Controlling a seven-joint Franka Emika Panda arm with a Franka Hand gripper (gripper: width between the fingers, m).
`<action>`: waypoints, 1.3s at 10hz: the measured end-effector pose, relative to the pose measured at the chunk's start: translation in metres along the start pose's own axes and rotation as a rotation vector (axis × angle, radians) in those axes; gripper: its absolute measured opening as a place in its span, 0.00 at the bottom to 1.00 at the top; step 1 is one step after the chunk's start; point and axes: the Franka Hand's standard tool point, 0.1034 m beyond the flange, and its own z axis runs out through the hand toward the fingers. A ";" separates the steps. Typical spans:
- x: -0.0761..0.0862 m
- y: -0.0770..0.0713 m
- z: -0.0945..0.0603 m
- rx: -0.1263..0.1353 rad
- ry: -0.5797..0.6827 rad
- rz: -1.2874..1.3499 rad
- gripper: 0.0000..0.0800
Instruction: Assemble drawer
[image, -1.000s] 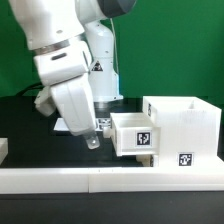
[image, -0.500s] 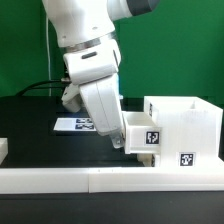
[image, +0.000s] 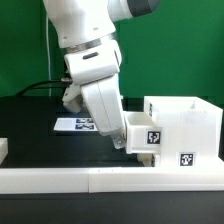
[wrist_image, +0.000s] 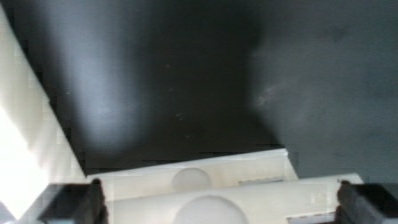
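Observation:
The drawer's white shell (image: 186, 125) stands at the exterior view's right with a tag on its front. A small white tray (image: 144, 132) with a tag sticks partly out of the shell's open side. My gripper (image: 119, 141) is right at the tray's outer end, tilted down toward it. In the wrist view the tray (wrist_image: 214, 200) with a rounded notch fills the gap between my dark fingers (wrist_image: 71, 205), which stand wide apart on either side of it. A second notched white edge (wrist_image: 187, 175) shows just beyond it.
A long low white rail (image: 100, 180) runs along the front of the black table and also shows in the wrist view (wrist_image: 27, 120). The marker board (image: 74, 124) lies behind my arm. A green wall backs the scene.
Over the last second my gripper moved toward the exterior view's right up to the tray, and the tray slid farther into the shell. Both have moved slightly in the last half second.

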 end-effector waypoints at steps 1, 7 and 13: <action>0.005 0.001 0.000 -0.001 0.000 -0.027 0.81; 0.022 0.001 0.006 -0.015 0.009 -0.074 0.81; 0.026 0.002 0.004 0.000 0.011 -0.071 0.81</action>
